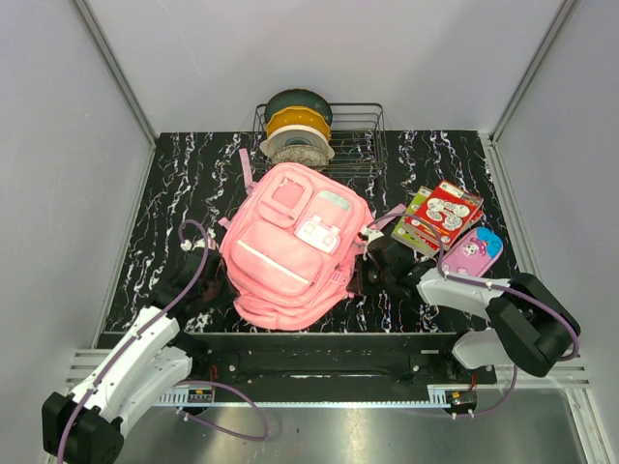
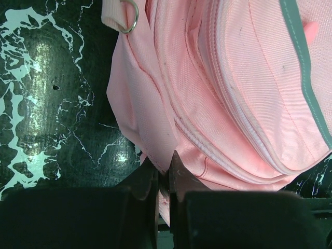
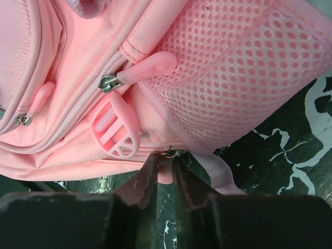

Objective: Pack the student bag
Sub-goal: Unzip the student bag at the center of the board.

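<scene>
The student bag [image 1: 290, 246] is a large pink backpack lying flat in the middle of the black marbled table, front pockets up. My left gripper [image 1: 206, 280] is at its lower left edge. In the left wrist view the left gripper [image 2: 165, 174] is shut on a fold of the bag's pink fabric [image 2: 155, 140]. My right gripper [image 1: 375, 266] is at the bag's right side, by the mesh pocket [image 3: 244, 83]. In the right wrist view the right gripper [image 3: 167, 160] is shut on a zip pull [image 3: 168, 154] at the bag's lower seam. Another zip pull [image 3: 148, 70] and a pink buckle [image 3: 118, 132] lie just above.
A stack of red and green books [image 1: 441, 215] and a small pink pencil case [image 1: 472, 251] with a blue end lie right of the bag. A wire dish rack with plates and bowls stands at the back. Grey walls enclose the table.
</scene>
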